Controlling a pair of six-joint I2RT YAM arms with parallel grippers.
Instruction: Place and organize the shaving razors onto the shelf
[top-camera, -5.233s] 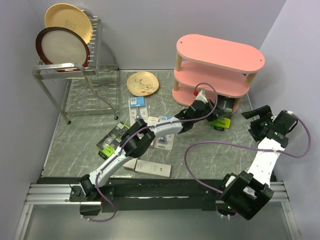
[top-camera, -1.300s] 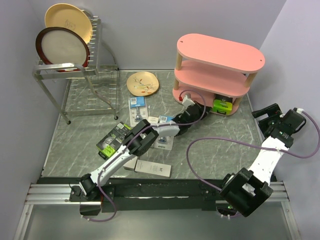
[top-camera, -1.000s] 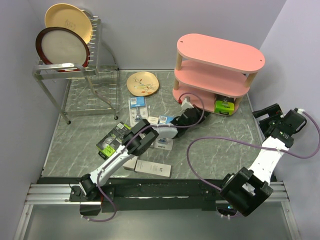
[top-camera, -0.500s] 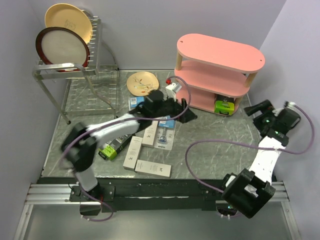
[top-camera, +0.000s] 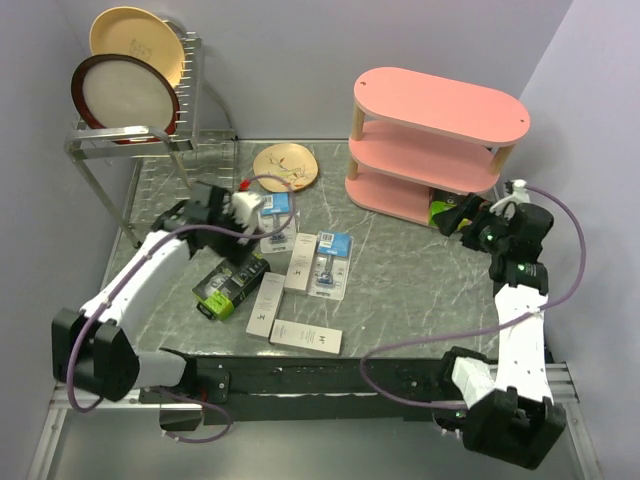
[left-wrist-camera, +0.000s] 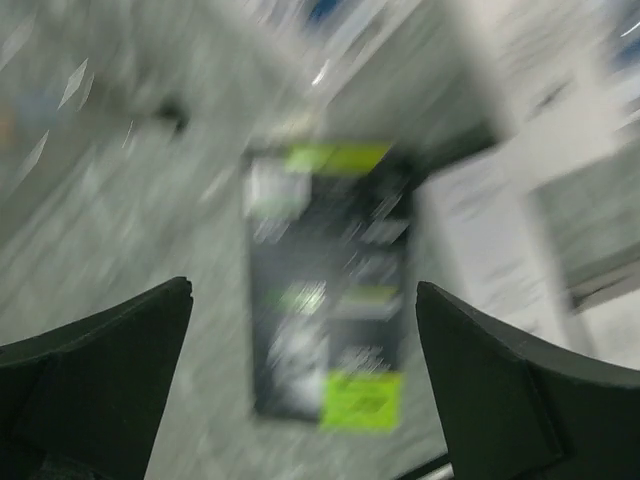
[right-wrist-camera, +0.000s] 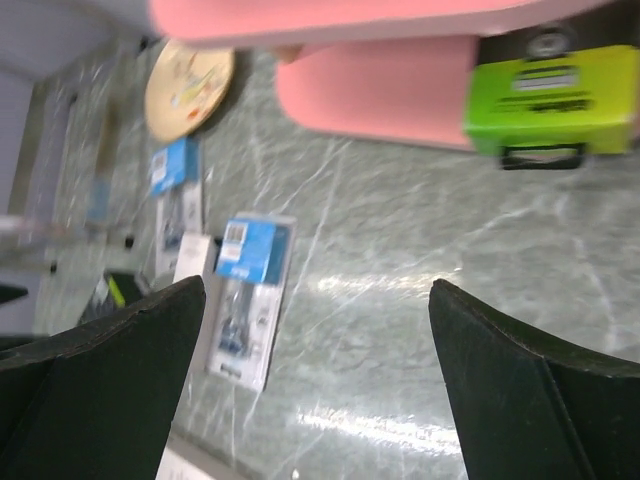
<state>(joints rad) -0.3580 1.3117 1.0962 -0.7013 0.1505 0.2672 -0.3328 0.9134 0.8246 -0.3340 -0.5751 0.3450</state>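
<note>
Pink shelf (top-camera: 440, 105) now holds its first pack: a black-and-lime box (right-wrist-camera: 545, 90) sits on the bottom tier, at its right end, where the left arm has just set it down. The left gripper (left-wrist-camera: 302, 290) has let go and swung back to the left half of the worktop (top-camera: 420, 290). Its jaws stand wide apart with nothing between them, above the second black-and-lime box (top-camera: 230, 283). The right gripper (right-wrist-camera: 318, 288) has moved in toward the shelf's front right, jaws likewise spread and empty.

Treat one placement as done and six as outstanding. The second box, two blue blister cards (top-camera: 328, 262) and three white boxes (top-camera: 265, 303) lie across the middle and left of the worktop. Judge the second box to be your next pick.

Containers: the shelf's top board and the visible part of its middle tier show nothing on them. The wire dish rack (top-camera: 150, 140) at the rear left corner holds two plates (top-camera: 125, 95) on edge. A third plate (top-camera: 285, 165) lies flat near the rear edge.
</note>
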